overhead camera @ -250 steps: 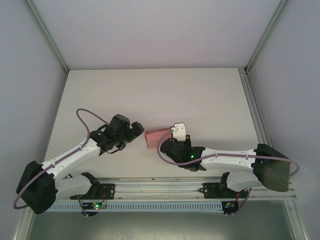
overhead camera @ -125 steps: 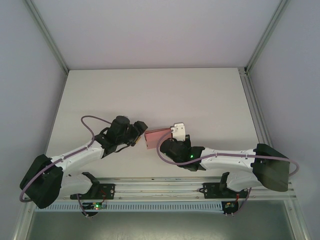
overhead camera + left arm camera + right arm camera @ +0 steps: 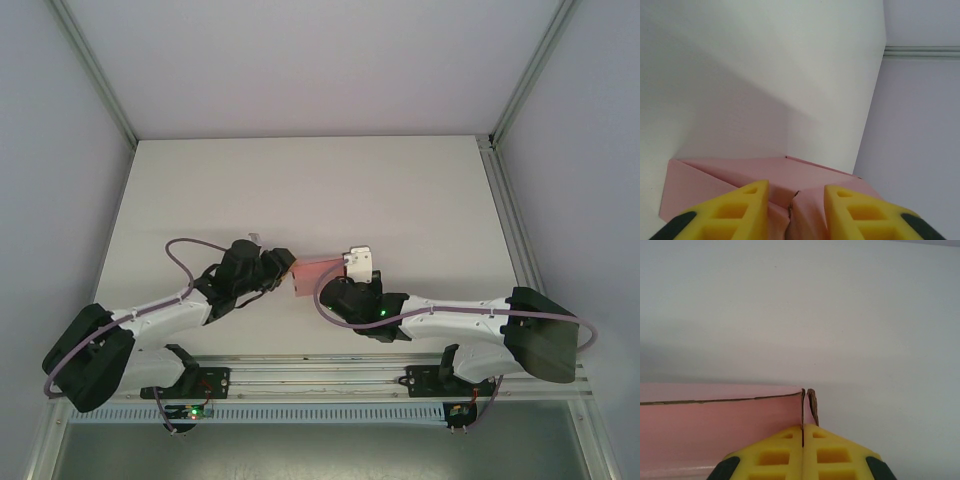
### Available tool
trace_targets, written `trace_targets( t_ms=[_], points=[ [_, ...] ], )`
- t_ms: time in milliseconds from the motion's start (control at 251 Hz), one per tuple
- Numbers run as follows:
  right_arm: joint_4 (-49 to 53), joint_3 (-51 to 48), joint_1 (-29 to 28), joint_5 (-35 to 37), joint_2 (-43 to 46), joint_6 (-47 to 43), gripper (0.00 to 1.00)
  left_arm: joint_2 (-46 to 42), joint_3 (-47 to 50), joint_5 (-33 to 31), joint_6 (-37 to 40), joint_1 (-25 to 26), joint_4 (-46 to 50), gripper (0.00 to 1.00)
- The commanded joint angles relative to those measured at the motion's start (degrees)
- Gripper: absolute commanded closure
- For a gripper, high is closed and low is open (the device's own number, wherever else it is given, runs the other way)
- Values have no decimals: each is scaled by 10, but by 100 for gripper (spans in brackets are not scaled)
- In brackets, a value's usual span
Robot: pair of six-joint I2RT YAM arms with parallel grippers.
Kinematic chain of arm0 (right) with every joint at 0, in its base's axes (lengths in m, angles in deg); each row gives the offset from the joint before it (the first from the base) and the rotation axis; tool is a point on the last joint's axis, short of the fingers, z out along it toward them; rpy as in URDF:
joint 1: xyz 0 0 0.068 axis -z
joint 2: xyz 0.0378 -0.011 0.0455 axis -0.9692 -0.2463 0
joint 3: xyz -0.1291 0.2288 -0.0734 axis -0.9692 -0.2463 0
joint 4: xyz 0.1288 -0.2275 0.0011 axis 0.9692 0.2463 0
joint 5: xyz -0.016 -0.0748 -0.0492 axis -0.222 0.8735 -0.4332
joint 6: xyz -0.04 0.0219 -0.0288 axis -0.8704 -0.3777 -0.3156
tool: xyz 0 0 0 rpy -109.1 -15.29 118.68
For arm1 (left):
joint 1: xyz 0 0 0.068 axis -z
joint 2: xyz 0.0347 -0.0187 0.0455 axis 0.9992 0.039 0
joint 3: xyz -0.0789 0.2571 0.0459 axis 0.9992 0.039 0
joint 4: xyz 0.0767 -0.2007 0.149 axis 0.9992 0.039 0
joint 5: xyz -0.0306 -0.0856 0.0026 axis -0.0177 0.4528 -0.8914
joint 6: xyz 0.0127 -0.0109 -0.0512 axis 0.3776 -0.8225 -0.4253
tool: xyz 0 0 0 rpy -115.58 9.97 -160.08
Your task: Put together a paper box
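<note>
The pink paper box [image 3: 316, 272] lies mid-table between the two arms. My left gripper [image 3: 287, 268] is at its left end. In the left wrist view the yellow fingers [image 3: 747, 202] press from both sides on two pink flaps [image 3: 805, 205] that meet in a seam between them, with the box top [image 3: 765, 172] beyond. My right gripper [image 3: 349, 268] holds the box's right end. In the right wrist view that gripper [image 3: 803, 429] is shut on a thin upright edge of card [image 3: 803, 407], and the pink wall [image 3: 715, 425] stretches off to the left.
The white table [image 3: 300, 190] stretches bare behind the box to the back wall. Metal frame rails [image 3: 505, 210] run along its right and left sides. Both arm bases [image 3: 300, 380] sit at the near edge.
My left arm has moved right to the box's left end, and its jaws have narrowed onto the flaps. The right arm and the box have stayed put.
</note>
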Motion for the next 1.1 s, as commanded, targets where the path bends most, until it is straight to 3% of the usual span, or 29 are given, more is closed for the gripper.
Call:
trace_targets(
  t_ms=[0,112,255,435,515,575,642,718,890,1030,1097],
  points=[
    [47,-27,-7,-78,-17,21,100,47,15,9,35,23,102,71],
    [33,-39,-7,-79,-3,23,100,78,-10,-32,119,32,204,71],
    [22,-27,-5,-73,22,-6,98,101,-47,-9,180,39,266,67],
    [21,-13,19,-84,57,-8,69,81,-99,-73,231,54,366,64],
    [2,-20,47,-122,84,-15,62,77,-88,-67,227,55,347,64],
    [-31,-28,62,-153,105,-40,48,86,-83,-62,225,55,329,64],
    [-63,-37,70,-168,120,-63,42,103,-83,-54,224,55,312,65],
    [-65,-36,76,-173,127,-68,28,119,-89,-51,226,60,300,65],
    [-51,-36,98,-163,148,-34,8,136,-117,-69,246,72,321,65],
    [-50,-46,152,-196,167,11,5,135,-119,-72,250,73,332,66],
    [-50,-50,183,-238,174,26,9,132,-119,-77,254,73,339,65]
  ],
)
